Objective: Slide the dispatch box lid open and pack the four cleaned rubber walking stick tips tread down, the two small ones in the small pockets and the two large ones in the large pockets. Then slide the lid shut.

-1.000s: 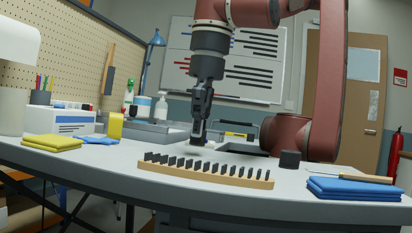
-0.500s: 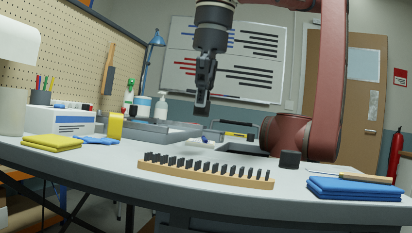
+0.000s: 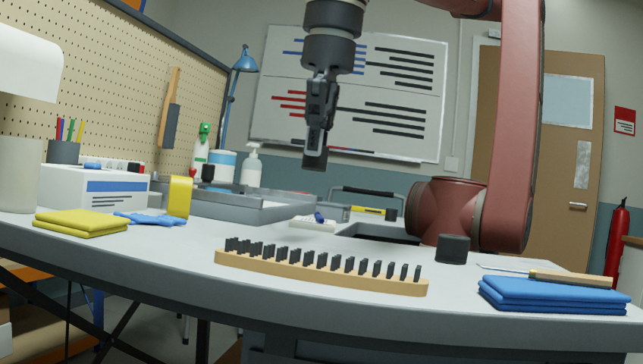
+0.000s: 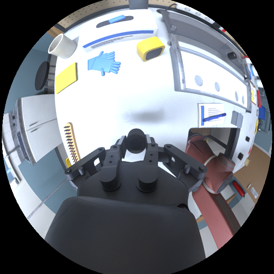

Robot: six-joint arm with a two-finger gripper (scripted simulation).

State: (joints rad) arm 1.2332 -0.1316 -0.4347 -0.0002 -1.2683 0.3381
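Note:
A large black rubber stick tip (image 4: 136, 143) sits between my fingers, high above the middle of the bench (image 3: 314, 158). The grey dispatch box (image 4: 209, 74) lies at the back of the bench, ahead and to the right. Its lid is slid aside, and round pockets (image 4: 198, 80) show in its pale floor. A large black tip (image 3: 452, 248) stands on the bench near the arm's red base. A small black tip (image 3: 390, 214) rests farther back by a yellow tool. A further black tip (image 4: 231, 55) stands by the box's far rim. My gripper (image 4: 135, 145) is closed and holds the large tip.
A wooden brush (image 3: 320, 266) with black bristles lies near the front edge. Folded blue cloths (image 3: 552, 295) and a wood-handled tool sit to the right. A yellow sponge block (image 3: 179, 196), blue gloves (image 3: 151, 219) and yellow cloths (image 3: 80, 222) are on the left. A recess (image 3: 377, 232) opens beside the arm base.

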